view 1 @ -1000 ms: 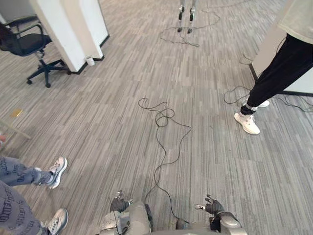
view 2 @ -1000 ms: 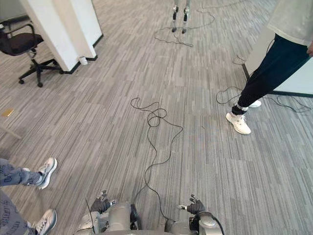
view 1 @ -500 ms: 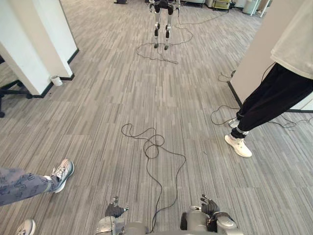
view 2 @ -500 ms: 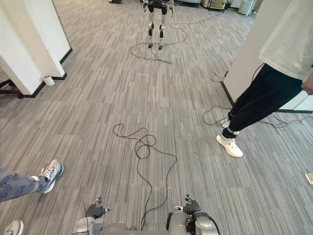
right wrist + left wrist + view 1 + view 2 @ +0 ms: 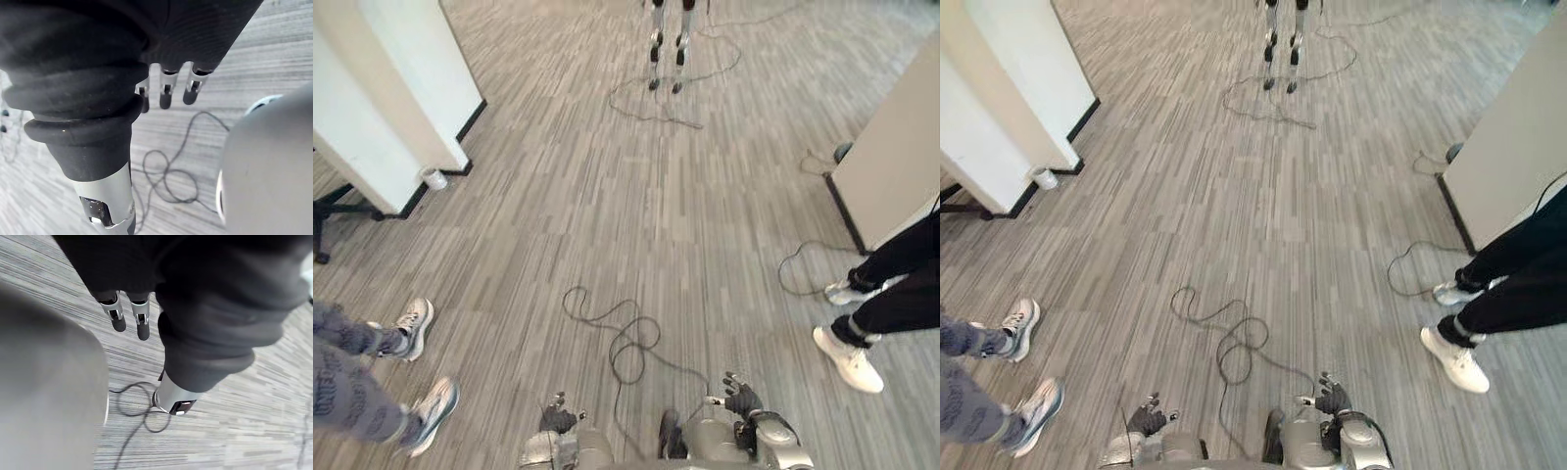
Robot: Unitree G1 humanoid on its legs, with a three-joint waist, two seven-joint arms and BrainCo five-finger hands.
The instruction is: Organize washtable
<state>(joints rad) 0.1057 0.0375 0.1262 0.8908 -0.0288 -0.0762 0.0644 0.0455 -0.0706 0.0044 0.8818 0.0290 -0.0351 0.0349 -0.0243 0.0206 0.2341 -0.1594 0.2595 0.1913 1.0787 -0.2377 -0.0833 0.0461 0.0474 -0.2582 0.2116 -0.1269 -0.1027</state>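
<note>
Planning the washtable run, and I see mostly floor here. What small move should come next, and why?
Probably a short, slow step straight ahead over the floor. The left hand and right hand hang open and empty. One person's grey shoes stand close on the left and another's white shoes on the right, so sidestepping looks risky.

The robot has two silver-grey arms (image 5: 775, 439) with smooth, rounded metal shells. The left hand (image 5: 555, 416) and the right hand (image 5: 740, 399) each wear a black ribbed cover (image 5: 73, 73) over the back and wrist, like a folded rubber sleeve. Short silver fingers (image 5: 165, 94) end in dark rounded tips. The thumb (image 5: 105, 198) is a silver cylinder with a small dark inset.
</note>
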